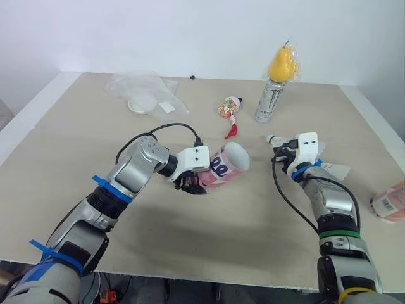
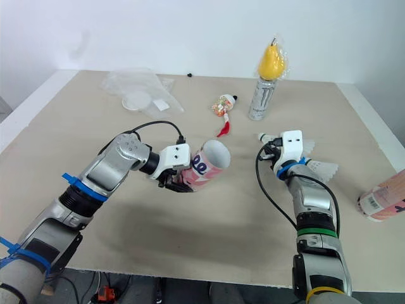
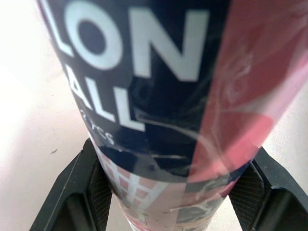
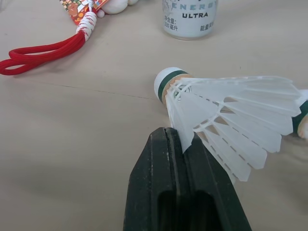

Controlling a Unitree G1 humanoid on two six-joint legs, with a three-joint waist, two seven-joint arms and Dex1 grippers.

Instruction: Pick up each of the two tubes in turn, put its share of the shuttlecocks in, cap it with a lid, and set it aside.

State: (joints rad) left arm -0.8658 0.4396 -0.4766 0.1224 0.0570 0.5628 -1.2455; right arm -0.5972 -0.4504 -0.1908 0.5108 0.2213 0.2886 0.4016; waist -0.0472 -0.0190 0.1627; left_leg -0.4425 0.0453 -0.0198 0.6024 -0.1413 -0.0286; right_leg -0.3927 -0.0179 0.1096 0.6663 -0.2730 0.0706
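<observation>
Left eye view: the left gripper (image 1: 193, 182) clamps the base of a glossy pink tube (image 1: 228, 166), held tilted over the table (image 1: 209, 253). Its open mouth faces the right gripper (image 1: 282, 151), which carries a shuttlecock (image 1: 271, 139). A second tube (image 1: 390, 201) lies at the table's right edge.

Left wrist view: ribbed black fingers (image 3: 79, 192) are spread wide, pressing both sides of the round tube.

Right wrist view: the fingers (image 4: 163, 183) are almost together, pinching the white feathered skirt; the green-banded cork tip is free.
</observation>
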